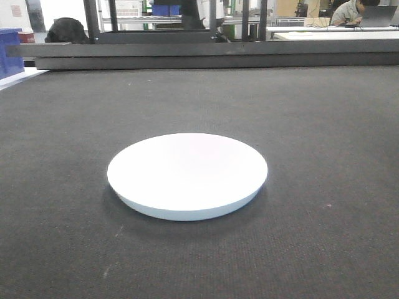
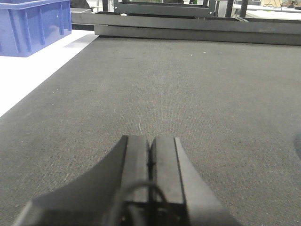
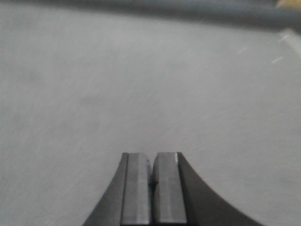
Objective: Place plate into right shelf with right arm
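Plate (image 1: pixel 187 174), front view: white, lying flat and right way up near the middle of the dark mat (image 1: pixel 324 106); I see nothing touching it.
Backdrop, front view: a dark metal frame (image 1: pixel 212 53) runs along the mat's far edge; a blue crate (image 1: pixel 9 53) stands at the far left and a person (image 1: pixel 352 11) sits at the far right, both beyond the mat.
Left gripper (image 2: pixel 150 157), left wrist view: its two fingers (image 2: pixel 136 160) are pressed together with only a thin seam between them. I see nothing held, and it hangs low over bare mat.
Surroundings, left wrist view: the blue crate (image 2: pixel 33 23) stands on a white surface (image 2: pixel 28 80) that borders the mat at upper left; the metal frame (image 2: pixel 188 26) crosses the top.
Right gripper (image 3: pixel 152 169), right wrist view: fingers (image 3: pixel 137 183) closed against each other with nothing between them, over plain mat.
Image quality, right wrist view: blurred, so I cannot read any detail beyond the fingers.
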